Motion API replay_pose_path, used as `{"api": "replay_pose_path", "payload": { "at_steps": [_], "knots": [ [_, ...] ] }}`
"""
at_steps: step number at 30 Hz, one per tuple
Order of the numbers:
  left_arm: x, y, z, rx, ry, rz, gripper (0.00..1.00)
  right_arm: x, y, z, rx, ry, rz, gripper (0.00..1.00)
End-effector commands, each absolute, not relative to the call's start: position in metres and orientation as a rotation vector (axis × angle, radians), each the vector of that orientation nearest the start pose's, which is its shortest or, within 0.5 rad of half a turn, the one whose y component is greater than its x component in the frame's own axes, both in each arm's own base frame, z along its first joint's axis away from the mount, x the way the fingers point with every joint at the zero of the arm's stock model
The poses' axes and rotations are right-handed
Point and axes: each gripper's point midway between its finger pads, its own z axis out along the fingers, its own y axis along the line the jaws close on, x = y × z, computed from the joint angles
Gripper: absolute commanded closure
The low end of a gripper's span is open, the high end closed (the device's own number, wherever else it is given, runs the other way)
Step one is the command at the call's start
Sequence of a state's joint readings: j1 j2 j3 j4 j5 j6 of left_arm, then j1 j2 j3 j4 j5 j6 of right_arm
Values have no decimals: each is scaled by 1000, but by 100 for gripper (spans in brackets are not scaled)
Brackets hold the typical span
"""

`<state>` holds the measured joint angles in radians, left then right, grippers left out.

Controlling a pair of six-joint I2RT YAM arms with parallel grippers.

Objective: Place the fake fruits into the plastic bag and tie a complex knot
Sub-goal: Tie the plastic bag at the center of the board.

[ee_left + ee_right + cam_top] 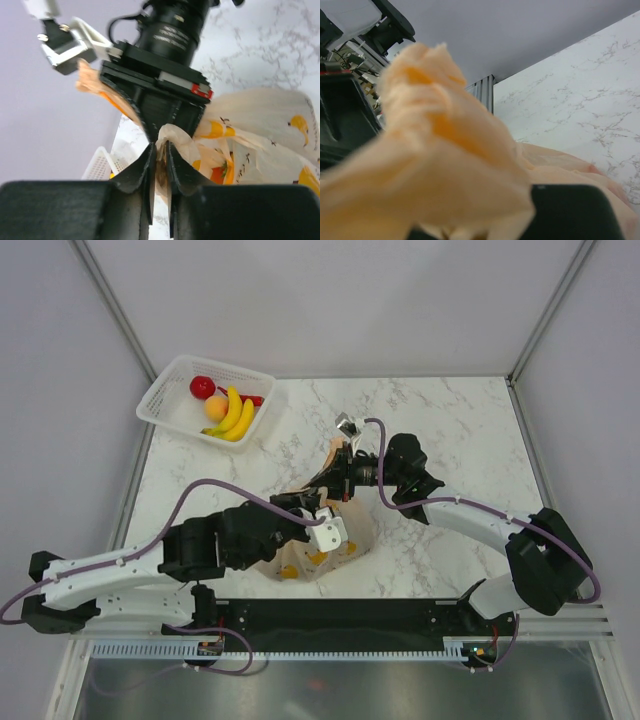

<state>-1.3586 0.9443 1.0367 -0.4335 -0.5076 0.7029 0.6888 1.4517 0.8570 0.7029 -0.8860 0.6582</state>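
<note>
Left gripper clamped on plastic bag fold; right gripper pinching its bunched top. Knot step likely; next, pull ends taut gently.

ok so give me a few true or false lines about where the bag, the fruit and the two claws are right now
1. The bananas lie in the white basket. True.
2. The bag sits inside the basket. False: it rests on the marble table, apart from the basket.
3. The left claw is pinched on a fold of the bag. True.
4. The right claw hangs open, clear of the bag. False: it is shut on the bag's bunched plastic.
5. The apple lies on the table beside the bag. False: it is in the basket with the bananas.
</note>
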Motion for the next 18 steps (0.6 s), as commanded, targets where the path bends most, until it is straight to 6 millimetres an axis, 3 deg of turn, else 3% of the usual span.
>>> {"api": "replay_pose_path", "payload": {
  "at_steps": [1,3,4,6,7,8,10,14,17,18],
  "knots": [
    [167,-266,350,1200,1284,-106,79,202,363,294,-892,1441,1660,100],
    [165,-266,358,1160,1301,-157,64,202,363,293,-888,1450,1661,100],
    [163,-265,362,1149,1297,-178,50,202,363,292,-889,1449,1660,100],
    [161,-261,367,1113,1306,-208,37,202,362,293,-888,1448,1661,100],
    [161,-255,372,1087,1305,-219,31,201,362,293,-890,1444,1662,100],
    [163,-248,375,1043,1326,-217,17,201,362,295,-889,1439,1661,100],
    [163,-226,388,941,1339,-240,1,200,360,297,-888,1433,1658,100],
    [157,-184,413,670,1359,-412,0,203,356,301,-867,1427,1644,100],
    [145,-169,409,631,1390,-512,0,210,350,305,-809,1424,1629,100],
    [144,-167,393,672,1435,-490,0,212,346,307,-779,1420,1646,100]
  ]
}}
